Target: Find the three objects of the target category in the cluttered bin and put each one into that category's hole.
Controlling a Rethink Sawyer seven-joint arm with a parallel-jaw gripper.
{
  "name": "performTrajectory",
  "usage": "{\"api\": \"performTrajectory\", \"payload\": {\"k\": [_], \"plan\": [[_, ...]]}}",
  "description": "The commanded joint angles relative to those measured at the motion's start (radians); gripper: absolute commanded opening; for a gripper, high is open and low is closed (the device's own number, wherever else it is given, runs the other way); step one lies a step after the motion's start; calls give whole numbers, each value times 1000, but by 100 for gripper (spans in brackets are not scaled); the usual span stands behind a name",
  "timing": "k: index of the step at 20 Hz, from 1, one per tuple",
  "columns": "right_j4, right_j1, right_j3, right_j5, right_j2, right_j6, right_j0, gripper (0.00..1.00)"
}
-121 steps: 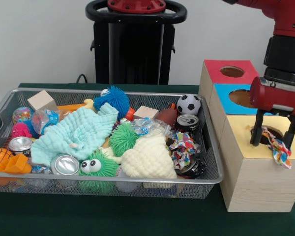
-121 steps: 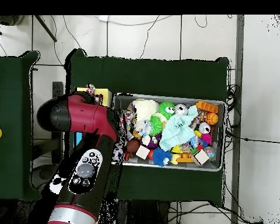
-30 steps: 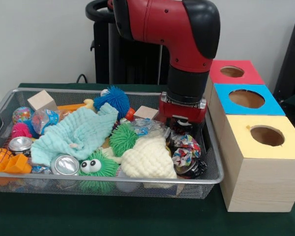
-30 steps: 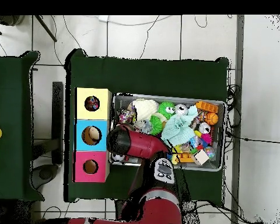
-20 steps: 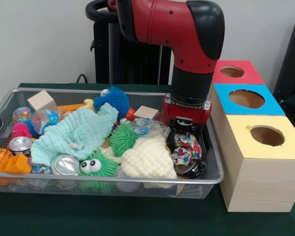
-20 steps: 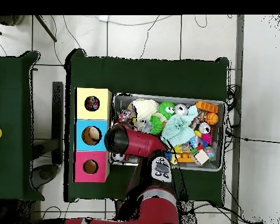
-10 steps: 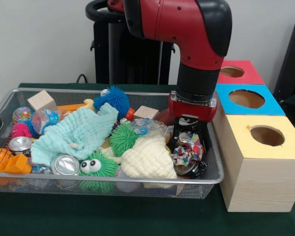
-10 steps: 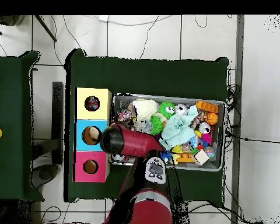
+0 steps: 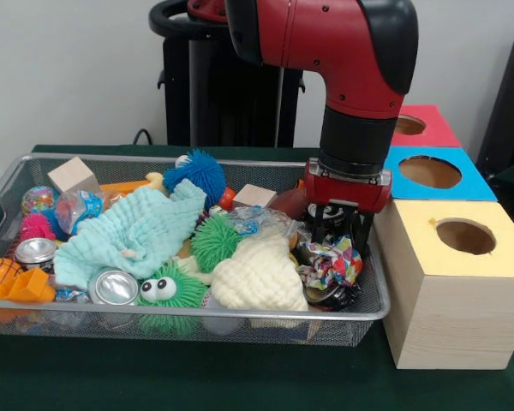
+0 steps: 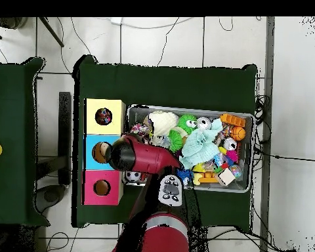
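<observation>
Front: gripper (image 9: 337,238) open around multicoloured cloth scrunchie (image 9: 332,261), low at the wire bin (image 9: 367,313) end beside the yellow box (image 9: 450,287), above a can | Overhead: arm (image 10: 142,157) covers that bin (image 10: 247,118) end; a patterned item lies in yellow box hole (image 10: 104,117).

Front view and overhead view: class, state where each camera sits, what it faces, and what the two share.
Front view: across the table, facing the wire bin and hole boxes; the red arm descends, its gripper at a multicoloured cloth.
Overhead view: above, looking straight down; arm enters from the bottom.
Shared: bin, yellow box, arm.
</observation>
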Motion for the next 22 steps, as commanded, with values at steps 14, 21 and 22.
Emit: {"api": "performTrajectory", "payload": {"k": [14, 21, 22], "plan": [[24, 23, -94, 60, 78, 143, -31, 100], [27, 32, -101, 53, 76, 147, -29, 100], [28, 33, -103, 52, 77, 147, -30, 100]]}}
